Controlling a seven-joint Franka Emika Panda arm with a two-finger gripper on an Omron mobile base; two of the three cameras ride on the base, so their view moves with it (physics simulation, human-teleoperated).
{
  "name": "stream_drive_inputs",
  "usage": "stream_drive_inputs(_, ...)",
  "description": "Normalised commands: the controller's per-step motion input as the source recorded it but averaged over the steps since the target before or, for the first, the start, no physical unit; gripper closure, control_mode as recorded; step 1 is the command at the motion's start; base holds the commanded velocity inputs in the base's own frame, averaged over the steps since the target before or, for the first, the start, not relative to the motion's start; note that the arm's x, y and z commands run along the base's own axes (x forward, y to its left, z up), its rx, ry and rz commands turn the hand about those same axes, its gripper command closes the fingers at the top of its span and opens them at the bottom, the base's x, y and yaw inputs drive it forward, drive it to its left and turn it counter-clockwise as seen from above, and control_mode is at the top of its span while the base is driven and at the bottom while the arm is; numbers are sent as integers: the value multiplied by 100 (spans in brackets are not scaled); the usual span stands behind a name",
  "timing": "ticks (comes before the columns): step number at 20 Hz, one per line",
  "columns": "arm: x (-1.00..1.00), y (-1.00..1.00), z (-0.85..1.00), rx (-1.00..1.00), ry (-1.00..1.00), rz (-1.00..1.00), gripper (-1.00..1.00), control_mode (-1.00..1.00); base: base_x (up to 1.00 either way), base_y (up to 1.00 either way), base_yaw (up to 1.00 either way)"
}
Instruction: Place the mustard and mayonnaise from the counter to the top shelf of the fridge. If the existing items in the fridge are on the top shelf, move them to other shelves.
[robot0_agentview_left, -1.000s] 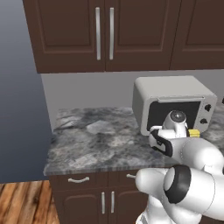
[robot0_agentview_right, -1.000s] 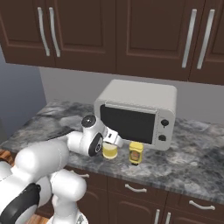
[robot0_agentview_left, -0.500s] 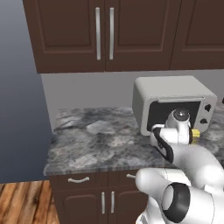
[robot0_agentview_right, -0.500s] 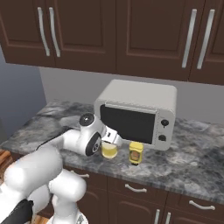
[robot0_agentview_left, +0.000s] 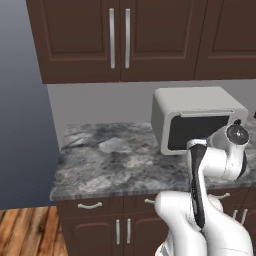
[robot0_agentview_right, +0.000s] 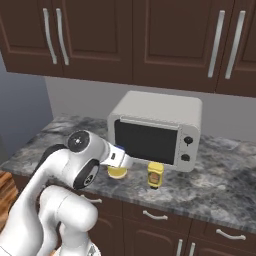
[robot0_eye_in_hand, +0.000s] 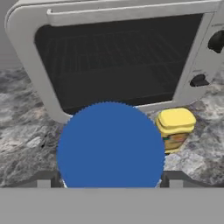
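Note:
The mayonnaise (robot0_agentview_right: 117, 173) hangs in my gripper above the counter (robot0_agentview_right: 220, 185) just in front of the microwave's door. Its blue lid (robot0_eye_in_hand: 111, 144) is large and close in the hand view. My gripper (robot0_agentview_right: 119, 165) comes down over the jar, one dark fingertip (robot0_eye_in_hand: 43, 179) pressed against each side of the lid, so it is shut on the jar. The mustard (robot0_agentview_right: 155, 175), a squat yellow bottle, stands on the stone just to the right of the jar and shows beside the lid as the mustard (robot0_eye_in_hand: 176, 129). The fridge, its shelves and the existing items are out of view.
A grey microwave (robot0_agentview_right: 155, 130) with a dark door stands right behind both things. Dark brown wall cabinets (robot0_agentview_right: 135, 35) hang above. To the left the counter (robot0_agentview_left: 110, 160) runs bare up to its end beside a grey wall.
The arm's elbow has swung lower and nearer the cameras. The hand stays over the mayonnaise and its fingers have drawn in slightly against the lid. The jar has moved with the hand; the mustard has not moved.

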Motion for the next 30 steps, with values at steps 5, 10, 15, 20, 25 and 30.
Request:
stream_drive_inputs(5, -100, 21, 100, 0, -7, 7, 100, -100, 0, 0, 0)
stream_drive_inputs(10, -92, 27, 100, 0, -8, 5, 100, -100, 0, 0, 0)
stream_drive_inputs(15, -61, 34, 94, -5, -8, 1, 100, -100, 0, 0, 0)
stream_drive_inputs(20, -36, 17, 67, -2, -1, 0, 100, -100, 0, 0, 0)
stream_drive_inputs(25, -1, 0, 4, 0, 0, 0, 100, -100, 0, 0, 0)
stream_drive_inputs(30, -13, 0, 0, 0, 0, 0, 100, -100, 0, 0, 0)
